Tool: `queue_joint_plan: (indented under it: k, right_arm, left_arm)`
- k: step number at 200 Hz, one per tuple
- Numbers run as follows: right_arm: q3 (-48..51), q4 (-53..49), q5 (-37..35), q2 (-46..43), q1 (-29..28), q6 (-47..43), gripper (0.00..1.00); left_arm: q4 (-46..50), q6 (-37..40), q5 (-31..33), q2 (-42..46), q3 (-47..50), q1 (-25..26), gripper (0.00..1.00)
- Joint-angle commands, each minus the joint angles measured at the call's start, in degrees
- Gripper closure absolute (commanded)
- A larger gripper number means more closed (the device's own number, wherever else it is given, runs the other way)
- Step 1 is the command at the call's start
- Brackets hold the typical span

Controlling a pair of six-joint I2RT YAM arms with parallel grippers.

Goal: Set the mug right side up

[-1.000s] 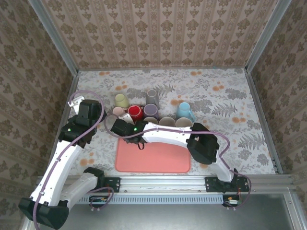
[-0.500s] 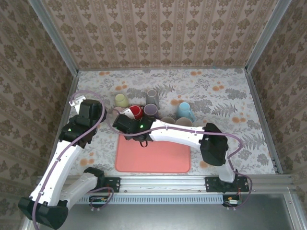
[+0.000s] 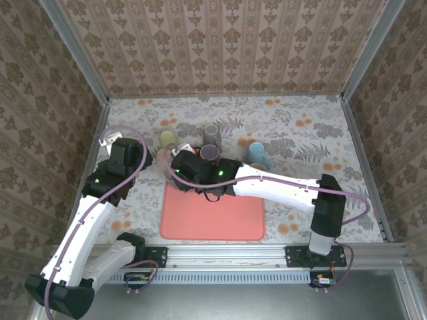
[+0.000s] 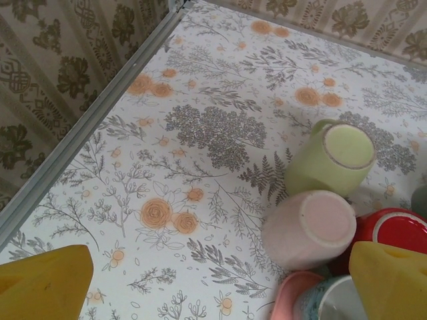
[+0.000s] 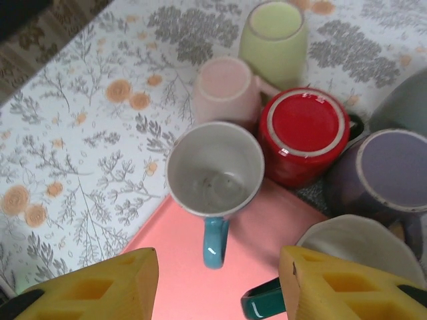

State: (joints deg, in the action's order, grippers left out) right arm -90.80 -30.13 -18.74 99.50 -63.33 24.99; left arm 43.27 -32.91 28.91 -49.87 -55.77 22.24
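A mug (image 5: 215, 170) with a white inside and a teal handle stands mouth up on the far left corner of the pink mat (image 5: 200, 267). Its handle points toward my right gripper (image 5: 219, 265). That gripper hangs above the mug and is open, with its yellow fingers (image 5: 100, 287) apart on either side and nothing between them. The mug's rim (image 4: 337, 303) also shows at the bottom of the left wrist view. My left gripper (image 4: 220, 283) is open over bare tablecloth, to the left of the cluster of mugs. In the top view the right wrist (image 3: 190, 167) covers the mug.
Upside-down mugs crowd the mat's far edge: red (image 5: 303, 133), pink (image 5: 227, 87), pale green (image 5: 273, 33), purple (image 5: 390, 167), and a cream-bottomed one with a dark green handle (image 5: 353, 240). A light blue mug (image 3: 257, 153) stands further right. Patterned walls enclose the table.
The right arm's elbow has swung right and its wrist has shifted right and slightly back along the mat's far edge. The left arm has barely moved.
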Motion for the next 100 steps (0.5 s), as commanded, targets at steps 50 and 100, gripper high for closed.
queue_joint_plan:
  k: [50,100]
  right_arm:
    - [6.7,3.2,3.2,-9.4,8.6,-1.1,0.49]
    - [11.1,2.5,5.0,-14.4,17.0,-1.3,0.47]
  left_arm:
    - [3.2,1.5,-2.8,-5.5,-5.8,7.4,0.0]
    - [3.6,5.3,-3.5,-12.8,-12.6,14.1,0.0]
